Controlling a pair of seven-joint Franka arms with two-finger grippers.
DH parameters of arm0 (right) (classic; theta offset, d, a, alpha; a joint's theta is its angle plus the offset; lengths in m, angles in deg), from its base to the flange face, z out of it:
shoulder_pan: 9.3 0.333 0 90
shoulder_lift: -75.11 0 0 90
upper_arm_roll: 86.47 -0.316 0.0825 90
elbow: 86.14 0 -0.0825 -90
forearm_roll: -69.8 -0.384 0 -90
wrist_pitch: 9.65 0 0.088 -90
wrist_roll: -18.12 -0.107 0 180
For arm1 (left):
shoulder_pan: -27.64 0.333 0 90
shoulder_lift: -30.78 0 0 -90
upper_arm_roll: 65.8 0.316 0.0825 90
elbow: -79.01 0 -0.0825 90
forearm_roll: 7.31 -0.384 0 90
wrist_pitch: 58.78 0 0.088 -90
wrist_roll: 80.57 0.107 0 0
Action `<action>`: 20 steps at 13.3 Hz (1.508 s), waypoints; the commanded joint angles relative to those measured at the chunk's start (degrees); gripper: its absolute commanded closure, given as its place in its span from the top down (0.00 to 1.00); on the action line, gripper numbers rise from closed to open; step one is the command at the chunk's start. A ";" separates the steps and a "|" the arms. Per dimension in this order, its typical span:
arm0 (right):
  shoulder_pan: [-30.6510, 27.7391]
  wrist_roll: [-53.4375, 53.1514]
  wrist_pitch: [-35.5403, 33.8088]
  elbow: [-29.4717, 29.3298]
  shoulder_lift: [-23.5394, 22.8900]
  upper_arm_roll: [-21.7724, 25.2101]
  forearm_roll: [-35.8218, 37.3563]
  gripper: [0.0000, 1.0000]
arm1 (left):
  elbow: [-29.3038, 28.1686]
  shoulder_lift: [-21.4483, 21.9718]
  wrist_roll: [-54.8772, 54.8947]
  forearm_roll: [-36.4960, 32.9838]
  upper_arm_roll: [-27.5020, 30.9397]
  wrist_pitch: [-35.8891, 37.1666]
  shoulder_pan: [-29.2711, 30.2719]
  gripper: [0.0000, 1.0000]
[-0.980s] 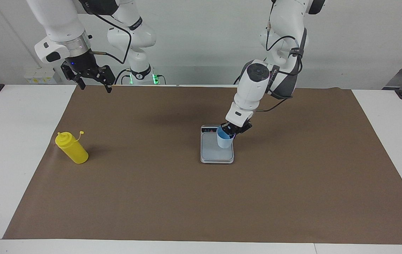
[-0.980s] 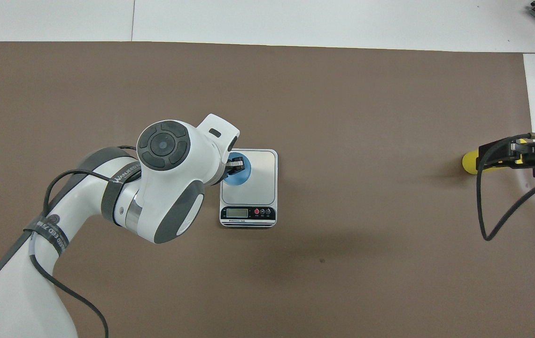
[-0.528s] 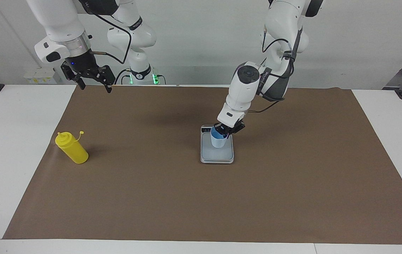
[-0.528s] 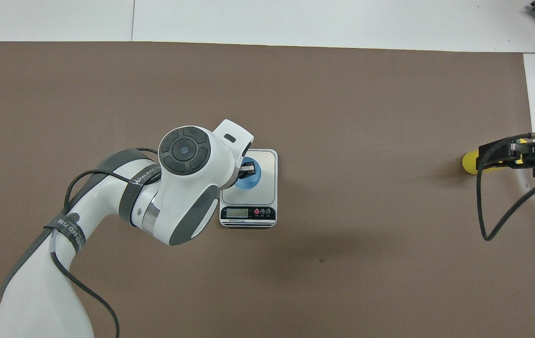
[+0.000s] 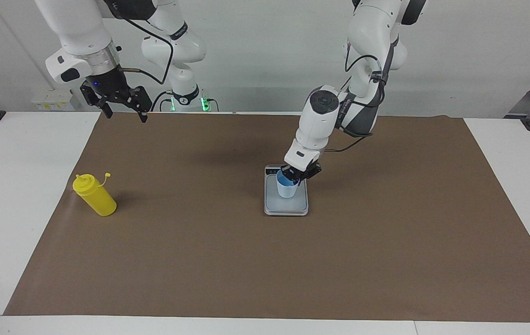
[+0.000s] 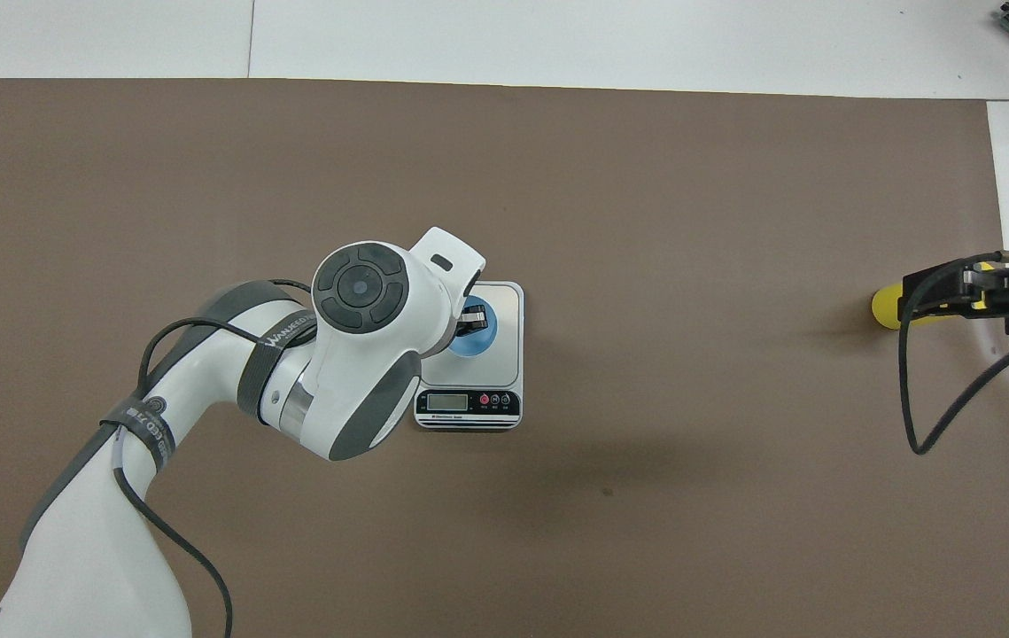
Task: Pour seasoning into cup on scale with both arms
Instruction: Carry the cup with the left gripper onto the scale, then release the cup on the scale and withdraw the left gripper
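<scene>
The light blue cup [image 5: 287,189] is over the scale's pale weighing plate [image 5: 288,207], upright, at or just above it. My left gripper [image 5: 295,177] is shut on the cup's rim; it also shows in the overhead view [image 6: 469,317] on the cup [image 6: 476,335]. The scale [image 6: 500,354] has its display strip toward the robots. The yellow seasoning bottle [image 5: 95,196] stands toward the right arm's end of the table, cap tethered off. My right gripper [image 5: 124,115] is open and empty, raised high; in the overhead view it [image 6: 969,292] covers part of the bottle [image 6: 883,307].
A brown mat [image 5: 227,260] covers most of the white table [image 5: 9,186]. A cable hangs from the right wrist [image 6: 920,416].
My left gripper has carried the cup a little toward the right arm's end, over the middle of the scale's plate, and lowered it. The right arm has not moved.
</scene>
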 commanded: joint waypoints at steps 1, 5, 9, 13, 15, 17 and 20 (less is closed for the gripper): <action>-0.72 1.17 0.12 1.48 1.39 -0.24 -0.43 1.00 | 1.21 -0.81 -2.01 -1.47 1.05 -0.44 -1.93 0.00; -0.72 1.17 0.12 1.48 1.39 -0.15 -0.43 1.00 | 1.30 -0.81 -2.01 -3.23 1.05 0.08 -1.76 1.00; -0.72 1.17 0.12 1.48 1.39 -0.15 -0.52 1.00 | 1.30 3.56 -0.87 -3.92 1.93 3.32 2.79 1.00; -0.72 1.34 0.12 1.48 1.39 -0.15 -0.43 1.00 | 1.83 9.37 11.49 -5.95 2.11 10.70 9.47 1.00; -0.89 1.17 0.12 1.48 1.39 -0.06 -0.51 1.00 | 1.83 12.01 20.09 -5.78 2.02 15.09 13.69 1.00; -0.72 1.17 0.12 1.48 1.39 -0.06 -0.43 1.00 | 1.65 14.55 27.23 -5.43 2.02 18.62 17.47 1.00; -0.72 1.17 0.12 1.48 1.31 -0.06 -0.51 1.00 | 1.92 17.20 34.88 -4.47 2.19 21.96 22.39 1.00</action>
